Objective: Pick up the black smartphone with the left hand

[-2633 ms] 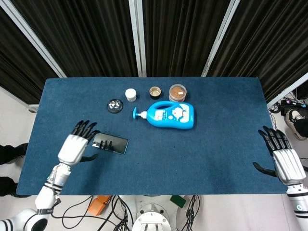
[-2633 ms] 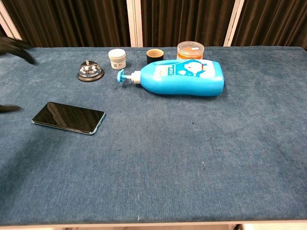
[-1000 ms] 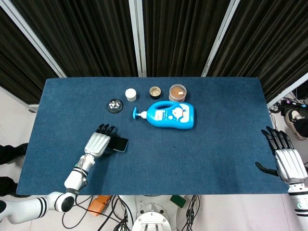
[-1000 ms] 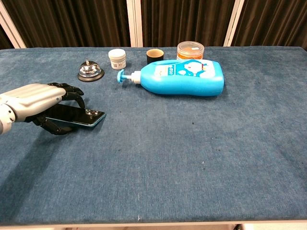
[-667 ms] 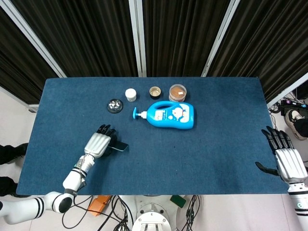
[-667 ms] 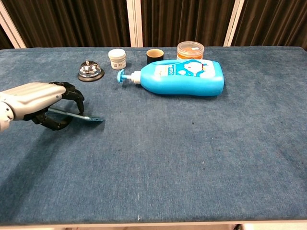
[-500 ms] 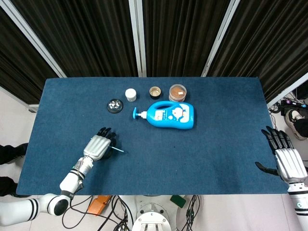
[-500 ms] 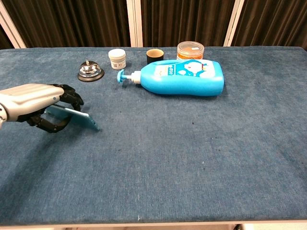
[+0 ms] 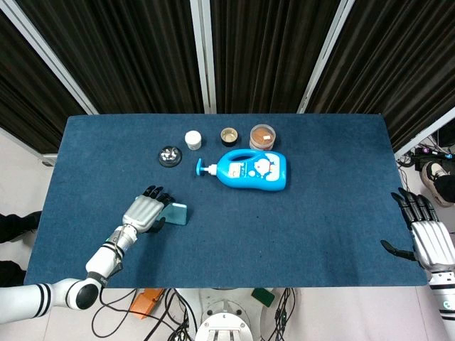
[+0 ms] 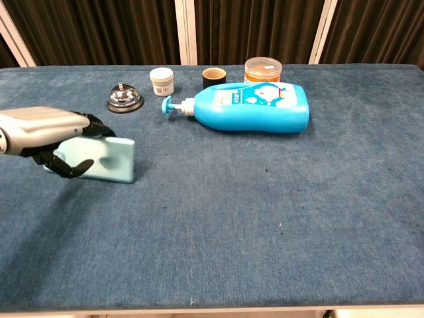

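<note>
Chest view: smartphone (image 10: 106, 159) between fingers (image 10: 71, 167).

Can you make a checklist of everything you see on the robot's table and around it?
Surface: blue cloth table, flat, no spills seen.
Job's things: smartphone tilted up, light blue back facing the chest camera, held by the left hand.
Clutter: blue pump bottle lying on its side; silver bell; white jar; black cup; orange-lidded tub.
Hands: left hand grips the smartphone; right hand fingers apart, holding nothing, off the table's right edge.
Cables: tangle on the floor under the table's near edge.
Surroundings: dark curtains behind.
</note>
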`<control>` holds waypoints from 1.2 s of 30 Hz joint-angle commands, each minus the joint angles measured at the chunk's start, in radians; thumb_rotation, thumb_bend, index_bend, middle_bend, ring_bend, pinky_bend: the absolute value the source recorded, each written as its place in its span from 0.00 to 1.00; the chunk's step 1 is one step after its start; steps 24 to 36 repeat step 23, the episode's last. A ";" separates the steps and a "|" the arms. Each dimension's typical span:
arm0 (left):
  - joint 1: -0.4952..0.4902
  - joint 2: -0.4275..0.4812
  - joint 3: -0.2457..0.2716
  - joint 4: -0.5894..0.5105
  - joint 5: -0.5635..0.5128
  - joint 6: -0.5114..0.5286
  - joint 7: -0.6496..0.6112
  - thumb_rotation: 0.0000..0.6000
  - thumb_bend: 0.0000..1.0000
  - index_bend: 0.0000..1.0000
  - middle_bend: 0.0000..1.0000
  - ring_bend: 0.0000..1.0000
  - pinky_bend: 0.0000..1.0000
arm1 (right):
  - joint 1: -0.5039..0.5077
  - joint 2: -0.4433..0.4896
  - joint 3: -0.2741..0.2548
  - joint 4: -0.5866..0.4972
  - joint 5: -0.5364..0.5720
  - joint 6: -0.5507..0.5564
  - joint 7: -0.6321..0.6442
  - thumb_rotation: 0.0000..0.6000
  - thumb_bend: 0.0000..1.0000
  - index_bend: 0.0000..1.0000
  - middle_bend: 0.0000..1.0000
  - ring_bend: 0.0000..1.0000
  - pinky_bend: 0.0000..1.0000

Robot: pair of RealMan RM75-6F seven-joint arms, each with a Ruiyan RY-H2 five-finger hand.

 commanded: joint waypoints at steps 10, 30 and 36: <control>0.148 0.057 -0.040 -0.031 0.177 0.341 -0.217 1.00 0.29 0.14 0.11 0.03 0.01 | -0.005 0.005 0.002 0.003 0.001 0.007 0.003 1.00 0.28 0.00 0.05 0.00 0.00; 0.440 0.220 0.084 0.013 0.349 0.659 -0.460 1.00 0.14 0.14 0.11 0.04 0.01 | -0.002 0.009 0.006 -0.026 -0.010 0.014 -0.030 1.00 0.28 0.00 0.05 0.00 0.00; 0.440 0.220 0.084 0.013 0.349 0.659 -0.460 1.00 0.14 0.14 0.11 0.04 0.01 | -0.002 0.009 0.006 -0.026 -0.010 0.014 -0.030 1.00 0.28 0.00 0.05 0.00 0.00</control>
